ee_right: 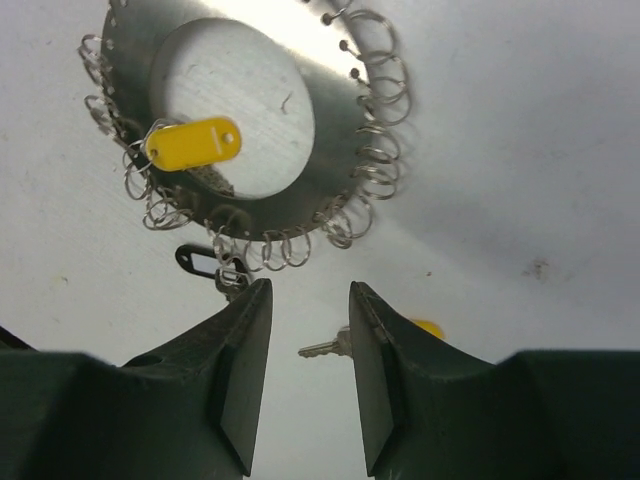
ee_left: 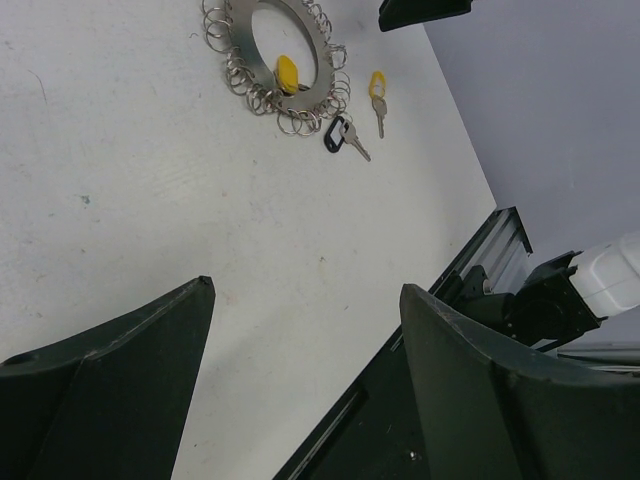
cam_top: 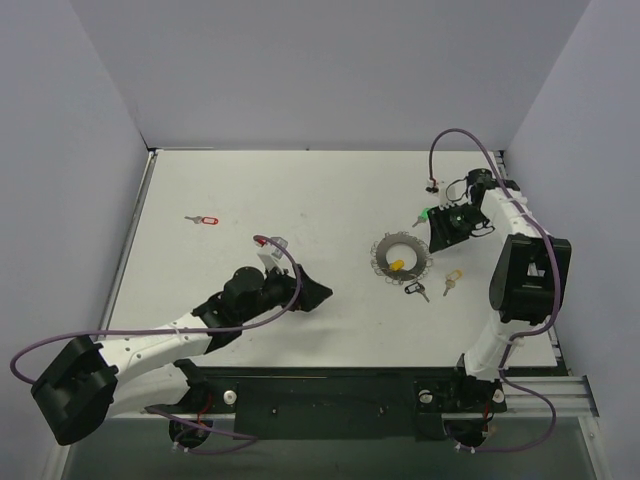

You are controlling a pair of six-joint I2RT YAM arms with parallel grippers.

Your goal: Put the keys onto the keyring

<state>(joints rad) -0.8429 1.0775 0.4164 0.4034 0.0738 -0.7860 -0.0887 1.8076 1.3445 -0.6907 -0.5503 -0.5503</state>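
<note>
We see our left fingers [ee_left: 120, 390] spread wide above the counter [ee_left: 150, 200], holding nothing. Our right fingers [ee_right: 235, 370] stand narrowly apart, empty, just below the keyring [ee_right: 335, 110] at upper left, with a yellow key [ee_right: 193, 143] in its hollow. Another key [ee_right: 322, 348] is mostly hidden behind them.
</note>
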